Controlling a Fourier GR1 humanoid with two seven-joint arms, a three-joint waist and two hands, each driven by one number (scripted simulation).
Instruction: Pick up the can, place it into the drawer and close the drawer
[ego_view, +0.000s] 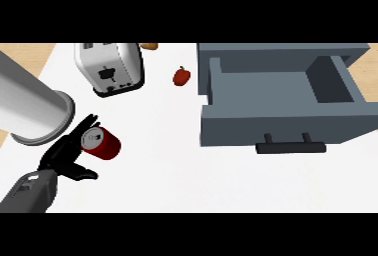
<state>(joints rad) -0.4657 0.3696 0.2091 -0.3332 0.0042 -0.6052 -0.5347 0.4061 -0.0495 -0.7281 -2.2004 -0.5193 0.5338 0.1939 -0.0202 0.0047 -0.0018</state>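
The red can (103, 143) with a silver top stands tilted on the white counter at the lower left. My left hand (63, 155) comes in from the lower left corner and lies against the can's left side. Its fingers (86, 125) stretch up past the can's top, and its thumb (84, 173) points right below the can, not wrapped round it. The grey drawer (280, 125) stands pulled open at the right with nothing in it, its dark handle (290, 147) facing me. My right hand does not show.
A large silver cylinder (29, 107) lies right behind my left hand. A white toaster (111, 67) stands at the back left. A red pepper (181, 76) sits between the toaster and the drawer, and an orange item (150, 46) lies at the far edge.
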